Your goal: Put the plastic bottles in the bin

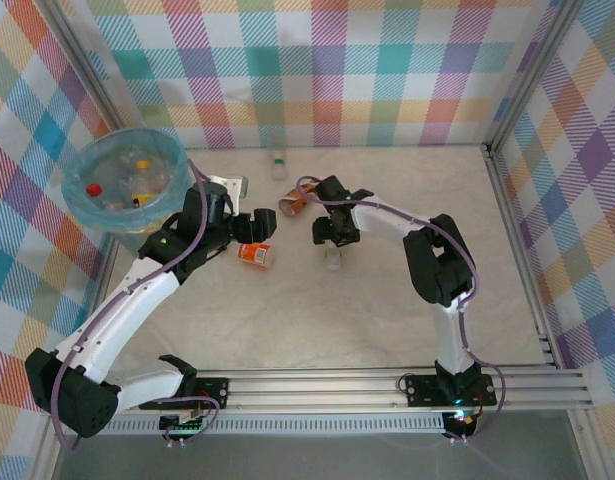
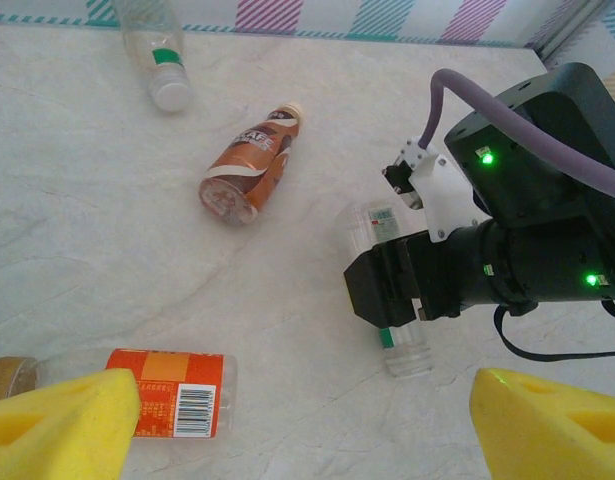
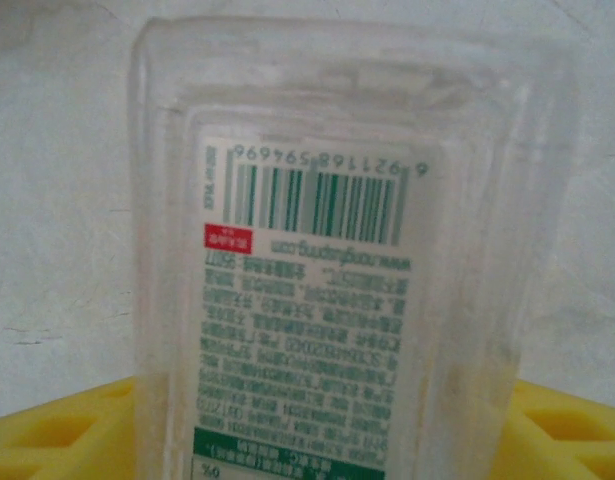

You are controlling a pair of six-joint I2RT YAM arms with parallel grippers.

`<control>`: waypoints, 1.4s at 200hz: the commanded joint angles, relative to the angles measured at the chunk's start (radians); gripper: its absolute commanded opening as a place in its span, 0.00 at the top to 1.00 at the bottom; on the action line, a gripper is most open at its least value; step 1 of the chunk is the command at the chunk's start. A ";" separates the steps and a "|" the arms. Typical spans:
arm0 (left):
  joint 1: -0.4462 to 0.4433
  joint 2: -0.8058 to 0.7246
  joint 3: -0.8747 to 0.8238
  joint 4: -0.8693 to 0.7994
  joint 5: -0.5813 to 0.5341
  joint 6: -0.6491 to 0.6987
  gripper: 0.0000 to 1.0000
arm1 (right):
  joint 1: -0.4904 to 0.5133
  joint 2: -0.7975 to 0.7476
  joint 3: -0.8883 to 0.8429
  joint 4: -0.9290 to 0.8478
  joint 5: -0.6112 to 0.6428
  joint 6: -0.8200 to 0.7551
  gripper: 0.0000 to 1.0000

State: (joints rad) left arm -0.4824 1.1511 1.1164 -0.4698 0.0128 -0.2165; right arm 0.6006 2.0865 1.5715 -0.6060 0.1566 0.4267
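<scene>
Under the right end effector [image 2: 387, 290], whose grip I cannot confirm, the clear bottle [image 2: 407, 352] looks light, crushable, slick: pinch mid-body

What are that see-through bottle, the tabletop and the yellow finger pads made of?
Clear bottle: seemingly thin transparent plastic, glossy; the table shows through its walls, and it carries a printed label.
Tabletop: pale, marble-look with faint veins, fairly matte; possibly laminate, hard to say.
Yellow finger pads: dull foam or rubber by the look, with moulded recesses.
</scene>
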 commanded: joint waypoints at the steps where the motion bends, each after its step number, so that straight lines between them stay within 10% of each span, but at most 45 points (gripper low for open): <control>1: -0.012 0.004 -0.001 -0.005 -0.021 -0.012 0.14 | -0.006 -0.031 -0.017 -0.006 -0.013 0.001 0.35; 69: -0.012 0.047 0.148 -0.097 -0.013 -0.029 0.14 | -0.005 -0.263 -0.109 0.011 -0.125 -0.076 0.45; 161: -0.012 0.168 0.403 -0.109 0.381 -0.162 0.10 | -0.002 -0.721 -0.306 0.277 -0.592 -0.229 0.46; 280: -0.091 0.177 0.428 -0.116 0.488 -0.228 0.08 | 0.086 -0.813 -0.306 0.336 -0.652 -0.276 0.47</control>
State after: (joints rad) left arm -0.5632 1.3312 1.5082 -0.5739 0.5083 -0.4347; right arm 0.6685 1.3128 1.2629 -0.3149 -0.4641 0.1886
